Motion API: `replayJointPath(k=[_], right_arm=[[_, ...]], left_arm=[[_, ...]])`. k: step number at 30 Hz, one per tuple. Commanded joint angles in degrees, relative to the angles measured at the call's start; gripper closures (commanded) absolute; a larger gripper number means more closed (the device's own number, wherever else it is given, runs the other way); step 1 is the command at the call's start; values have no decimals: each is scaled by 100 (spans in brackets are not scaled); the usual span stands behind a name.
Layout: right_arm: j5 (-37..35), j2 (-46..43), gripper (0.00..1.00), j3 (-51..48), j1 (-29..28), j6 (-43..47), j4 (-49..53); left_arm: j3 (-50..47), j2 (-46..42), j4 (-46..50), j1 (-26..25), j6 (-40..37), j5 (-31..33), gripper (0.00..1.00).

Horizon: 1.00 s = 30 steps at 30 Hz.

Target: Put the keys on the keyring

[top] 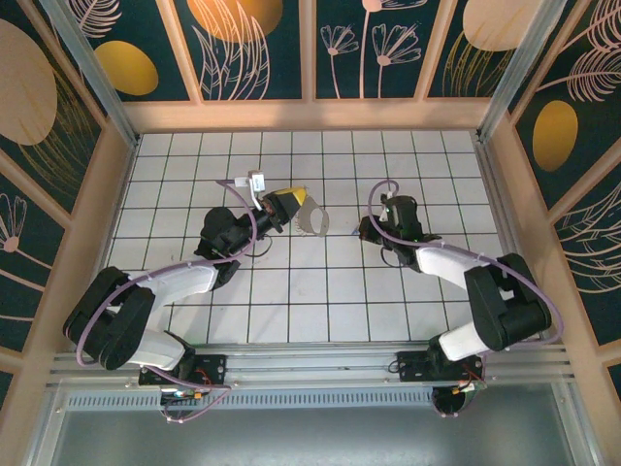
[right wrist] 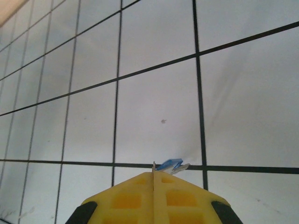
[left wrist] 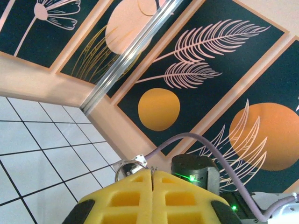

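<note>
One small key [right wrist: 170, 164] with a bright blue head lies at the very tip of the right claw [right wrist: 153, 174], a little to the right of the seam between the two yellow fingers [right wrist: 128, 198]. These fingers are pressed together. The key touches their tip, but I cannot tell if it is pinched or only rests against them. It sits low over the white tiled desk [right wrist: 154, 93], right at a dark line between two tiles. The keyring [top: 312, 221], a pale oval loop, is to the left of the key and well apart from it, near the middle of the desk. It hangs from the left claw [left wrist: 153, 172], which is raised and pressed together on it. In the left wrist view a silvery metal ring [left wrist: 129, 166] of the keyring sticks out at the fingertips, and a thin metal edge shows in the seam. Behind it stand the right arm [left wrist: 194, 169] with a green light and the dark wall panels [left wrist: 201, 60] with leaf drawings.
</note>
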<state>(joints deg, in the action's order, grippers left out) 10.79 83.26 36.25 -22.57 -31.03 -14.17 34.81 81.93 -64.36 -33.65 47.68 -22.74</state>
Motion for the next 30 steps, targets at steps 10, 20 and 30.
replayJointPath(k=[10, 20, 30], right_arm=[[1192, -1171, 100, -195, 60, 66, -1109], [2023, -1838, 100, -248, 172, 485, -1779], [2206, -2038, 100, -310, 231, 530, -2128]], left_arm=[[138, 195, -473, 43, -146, -347, 100], [555, 271, 49, 43, -751, -749, 100], [886, 277, 612, 43, -1275, -1158, 100]])
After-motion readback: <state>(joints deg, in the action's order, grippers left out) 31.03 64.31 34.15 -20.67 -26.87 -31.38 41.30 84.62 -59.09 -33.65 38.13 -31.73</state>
